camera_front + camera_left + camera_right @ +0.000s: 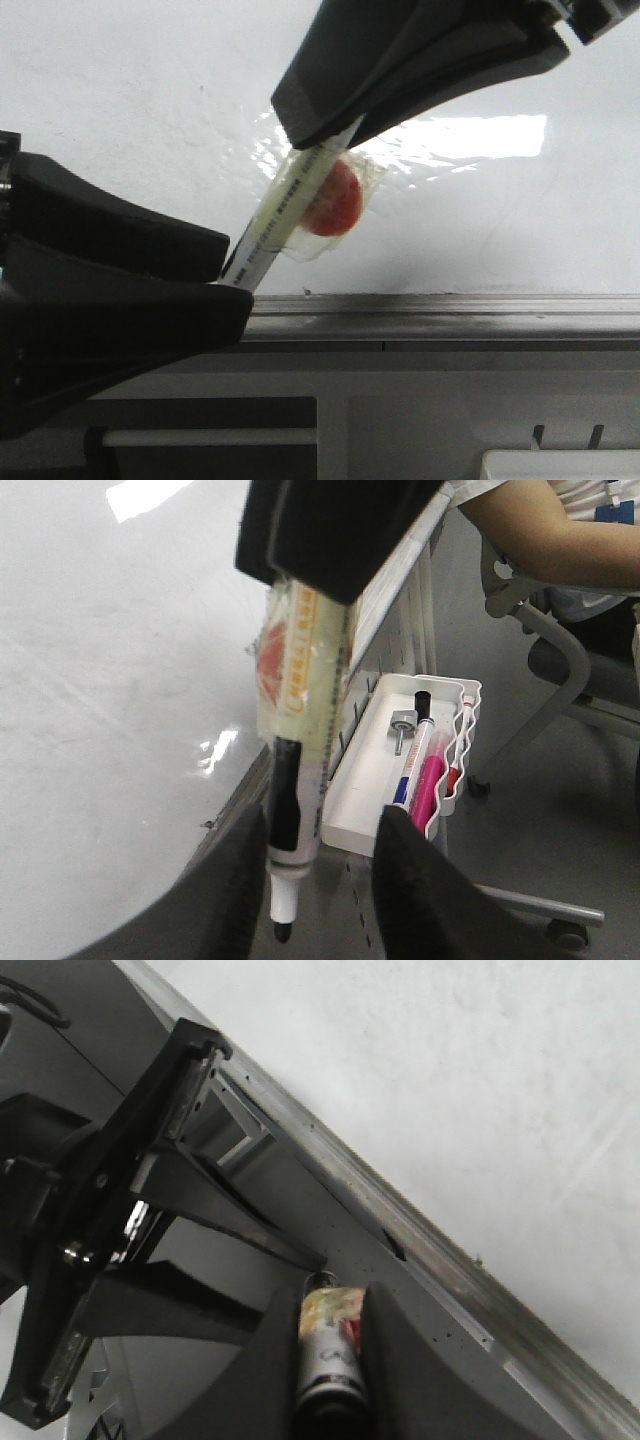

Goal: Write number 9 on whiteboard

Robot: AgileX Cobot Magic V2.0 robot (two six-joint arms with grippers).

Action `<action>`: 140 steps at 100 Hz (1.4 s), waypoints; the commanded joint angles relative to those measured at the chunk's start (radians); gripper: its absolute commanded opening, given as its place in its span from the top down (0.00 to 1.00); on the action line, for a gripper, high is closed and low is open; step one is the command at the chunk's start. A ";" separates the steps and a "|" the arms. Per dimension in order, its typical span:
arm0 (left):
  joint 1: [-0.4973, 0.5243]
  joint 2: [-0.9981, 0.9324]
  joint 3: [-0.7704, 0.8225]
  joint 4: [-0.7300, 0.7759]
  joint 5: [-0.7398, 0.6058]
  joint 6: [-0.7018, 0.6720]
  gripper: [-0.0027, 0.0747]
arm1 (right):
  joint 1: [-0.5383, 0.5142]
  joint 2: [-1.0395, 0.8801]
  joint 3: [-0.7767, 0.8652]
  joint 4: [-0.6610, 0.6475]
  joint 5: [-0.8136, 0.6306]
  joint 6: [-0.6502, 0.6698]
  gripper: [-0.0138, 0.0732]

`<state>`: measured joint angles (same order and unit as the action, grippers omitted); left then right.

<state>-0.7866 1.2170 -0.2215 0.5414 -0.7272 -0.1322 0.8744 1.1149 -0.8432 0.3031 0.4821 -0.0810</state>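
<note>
— Right gripper?
— Pressed onto the marker, pinching its upper end. Same in the right wrist view: fingers clamped on either side of the barrel.
— And the left gripper?
— Spread. Fingers wider apart than the marker, with the marker's dark lower end hanging between them, close to one finger. Cannot tell whether touching.
— Marker itself?
— Tilted in the front view, top toward the right gripper, bottom toward the left one. Wrapped in clear tape, with a red blob taped to its side.
— Whiteboard?
— Right behind the marker, glossy white, with a bright glare patch just beside the right gripper. Grey frame along its lower edge, the marker's low end just at that edge.
— Anything else?
— A white tray hung beyond the frame, holding pens. A person's arm further off.
</note>
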 commanded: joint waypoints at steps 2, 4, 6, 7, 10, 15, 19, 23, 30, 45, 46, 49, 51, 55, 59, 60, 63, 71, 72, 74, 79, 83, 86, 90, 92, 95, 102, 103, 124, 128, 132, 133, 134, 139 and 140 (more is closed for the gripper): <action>-0.003 -0.038 -0.023 -0.076 -0.078 -0.005 0.51 | -0.005 -0.025 -0.031 -0.017 -0.062 -0.017 0.93; -0.003 -0.048 -0.023 -0.091 -0.078 -0.005 0.51 | -0.005 -0.028 -0.031 -0.023 -0.066 -0.017 0.93; -0.003 -0.061 -0.023 -0.109 -0.073 -0.005 0.51 | -0.008 -0.034 -0.031 -0.028 -0.068 -0.017 0.93; -0.003 -0.065 -0.023 -0.120 -0.074 -0.005 0.51 | -0.008 -0.039 -0.031 -0.031 -0.070 -0.017 0.93; 0.001 -0.091 -0.023 -0.140 -0.066 -0.005 0.51 | -0.010 -0.048 -0.031 -0.033 -0.081 -0.017 0.93; 0.005 -0.136 -0.023 -0.177 -0.034 -0.005 0.51 | -0.014 -0.067 -0.031 -0.046 -0.099 -0.017 0.93; 0.011 -0.173 -0.023 -0.202 0.001 -0.005 0.51 | -0.022 -0.084 -0.031 -0.048 -0.110 -0.017 0.93; 0.019 -0.220 -0.023 -0.216 0.049 -0.005 0.51 | -0.036 -0.099 -0.031 -0.048 -0.119 -0.015 0.92; 0.029 -0.305 -0.023 -0.231 0.135 -0.005 0.51 | -0.068 -0.122 -0.031 -0.048 -0.121 -0.006 0.92; 0.031 -0.479 -0.049 -0.325 0.332 -0.005 0.52 | -0.127 -0.139 -0.037 -0.048 -0.123 0.018 0.92; 0.031 -0.485 -0.051 -0.331 0.348 -0.005 0.52 | -0.132 -0.139 -0.037 -0.048 -0.123 0.018 0.92; 0.031 -0.511 -0.062 -0.350 0.387 -0.005 0.52 | -0.141 -0.137 -0.042 -0.048 -0.123 0.020 0.92; 0.031 -0.521 -0.066 -0.356 0.399 -0.005 0.52 | -0.146 -0.134 -0.047 -0.048 -0.123 0.020 0.92; 0.031 -0.542 -0.077 -0.364 0.423 -0.005 0.52 | -0.153 -0.129 -0.060 -0.048 -0.125 0.020 0.92; 0.031 -0.556 -0.081 -0.364 0.425 -0.005 0.52 | -0.162 -0.124 -0.076 -0.048 -0.125 0.020 0.92; 0.031 -0.558 -0.081 -0.364 0.425 -0.005 0.52 | -0.165 -0.124 -0.078 -0.048 -0.125 0.020 0.92; 0.031 -0.561 -0.084 -0.364 0.422 -0.005 0.52 | -0.171 -0.115 -0.091 -0.048 -0.123 0.020 0.92; 0.031 -0.563 -0.090 -0.377 0.422 -0.005 0.52 | -0.193 -0.103 -0.130 -0.048 -0.113 0.022 0.92; 0.031 -0.563 -0.090 -0.379 0.422 -0.005 0.52 | -0.198 -0.100 -0.133 -0.048 -0.113 0.022 0.92; 0.031 -0.561 -0.091 -0.381 0.422 -0.005 0.52 | -0.206 -0.096 -0.141 -0.048 -0.111 0.022 0.92; 0.031 -0.559 -0.091 -0.394 0.422 -0.005 0.52 | -0.225 -0.085 -0.159 -0.048 -0.108 0.022 0.92; 0.031 -0.559 -0.091 -0.406 0.422 -0.005 0.52 | -0.237 -0.078 -0.174 -0.048 -0.104 0.022 0.92; 0.031 -0.559 -0.091 -0.414 0.422 -0.005 0.52 | -0.247 -0.068 -0.183 -0.048 -0.101 0.022 0.92; 0.031 -0.559 -0.091 -0.422 0.422 -0.005 0.52 | -0.258 -0.058 -0.193 -0.048 -0.094 0.022 0.92; 0.031 -0.559 -0.091 -0.422 0.422 -0.005 0.52 | -0.264 -0.053 -0.199 -0.048 -0.094 0.022 0.92; 0.031 -0.559 -0.091 -0.422 0.422 -0.005 0.52 | -0.274 -0.044 -0.204 -0.048 -0.090 0.022 0.92; 0.031 -0.559 -0.091 -0.422 0.422 -0.005 0.52 | -0.292 -0.020 -0.216 -0.048 -0.090 0.022 0.92; 0.031 -0.559 -0.091 -0.422 0.422 -0.005 0.52 | -0.292 -0.015 -0.218 -0.048 -0.090 0.022 0.92; 0.031 -0.559 -0.091 -0.422 0.422 -0.005 0.52 | -0.308 0.080 -0.273 -0.050 -0.129 0.022 0.92; 0.031 -0.559 -0.091 -0.422 0.422 -0.005 0.52 | -0.303 0.105 -0.292 -0.050 -0.133 0.022 0.92; 0.031 -0.559 -0.091 -0.422 0.422 -0.005 0.52 | -0.299 0.126 -0.313 -0.050 -0.136 0.022 0.92; 0.031 -0.559 -0.091 -0.422 0.422 -0.005 0.52 | -0.296 0.133 -0.316 -0.050 -0.136 0.022 0.92; 0.031 -0.559 -0.091 -0.422 0.422 -0.005 0.52 | -0.296 0.137 -0.322 -0.050 -0.136 0.022 0.92; 0.031 -0.559 -0.091 -0.422 0.422 -0.005 0.52 | -0.281 0.164 -0.340 -0.050 -0.126 0.022 0.92; 0.031 -0.559 -0.091 -0.422 0.422 -0.005 0.52 | -0.275 0.170 -0.342 -0.050 -0.122 0.022 0.92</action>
<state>-0.7572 0.6585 -0.2783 0.1341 -0.2319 -0.1322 0.5882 1.2576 -1.1294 0.2777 0.4347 -0.0514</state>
